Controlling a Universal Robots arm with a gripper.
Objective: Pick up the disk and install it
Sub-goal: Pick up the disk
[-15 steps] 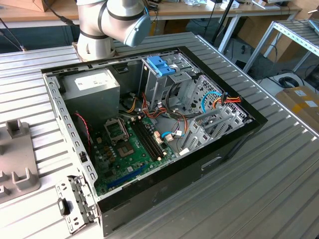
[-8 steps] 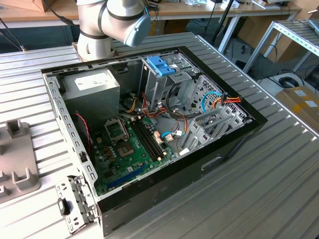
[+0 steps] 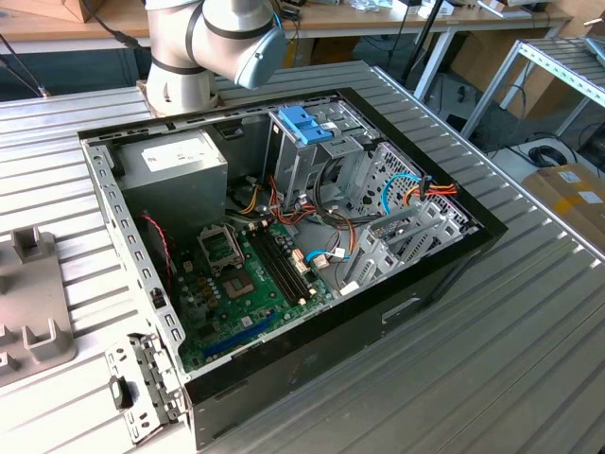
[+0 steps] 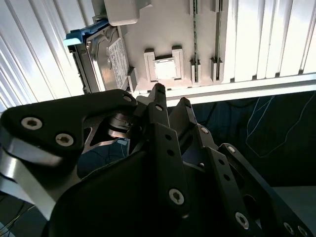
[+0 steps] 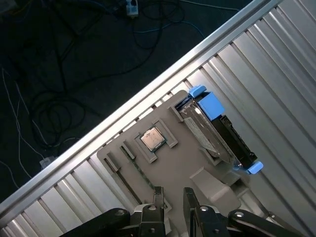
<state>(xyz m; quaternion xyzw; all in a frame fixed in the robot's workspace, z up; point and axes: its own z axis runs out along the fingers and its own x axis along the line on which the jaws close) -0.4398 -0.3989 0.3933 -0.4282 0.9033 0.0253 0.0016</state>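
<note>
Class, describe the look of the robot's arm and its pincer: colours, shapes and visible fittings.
The arm is a thick silvery-grey tube with rounded joints, one capped in light blue. The pincer is matte black: two flat, linked fingers studded with round silver screws.

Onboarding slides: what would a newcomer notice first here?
The open PC case on the ribbed table, its green motherboard bare, dominates the exterior view. In the first wrist view the blue-framed disk stands on edge in a grey fixture beside a chip, with the empty gripper close by.
</note>
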